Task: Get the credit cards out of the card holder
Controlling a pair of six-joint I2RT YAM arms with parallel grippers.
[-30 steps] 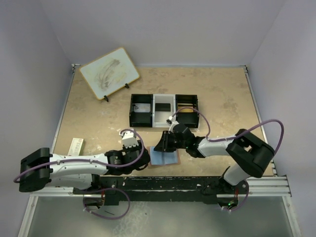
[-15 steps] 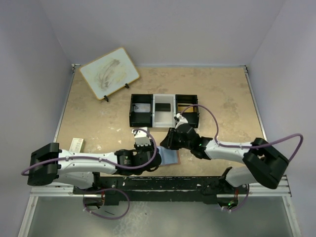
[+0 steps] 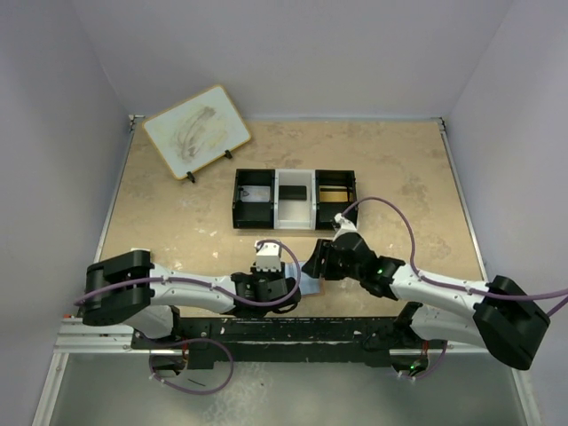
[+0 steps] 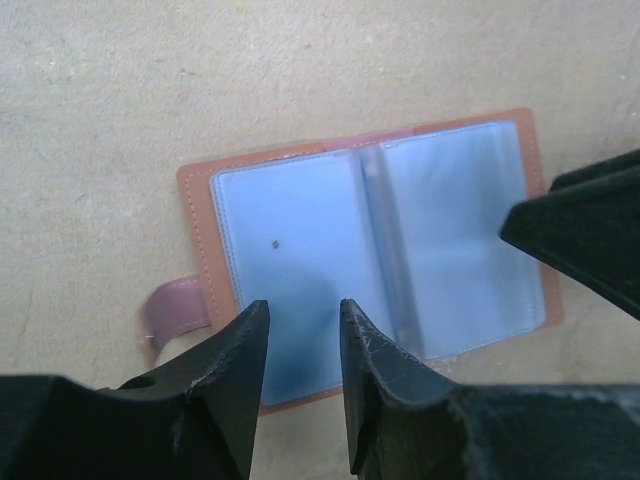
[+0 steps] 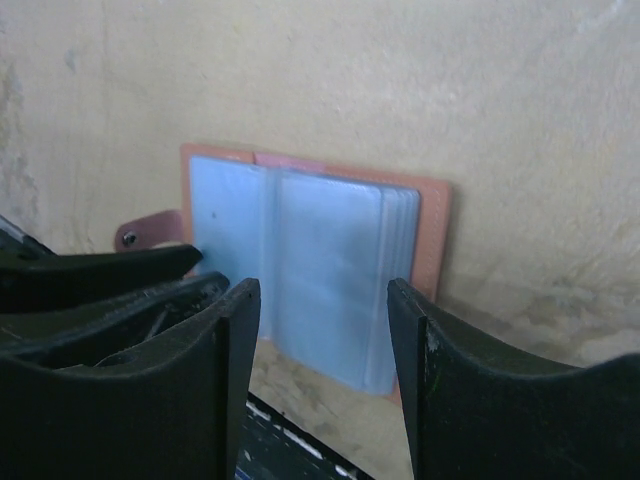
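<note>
The card holder (image 4: 370, 250) lies open and flat on the desk (image 4: 120, 80) near its front edge, sleeves upward, so the pockets can be reached. The credit cards I cannot tell apart from the blue-grey sleeves. The left fingers (image 4: 225, 370) hover over the left page with a narrow empty gap, probably to pin it. The right fingers (image 5: 215, 370), spread wide and holding nothing, face the right page, likely to pull a card
</note>
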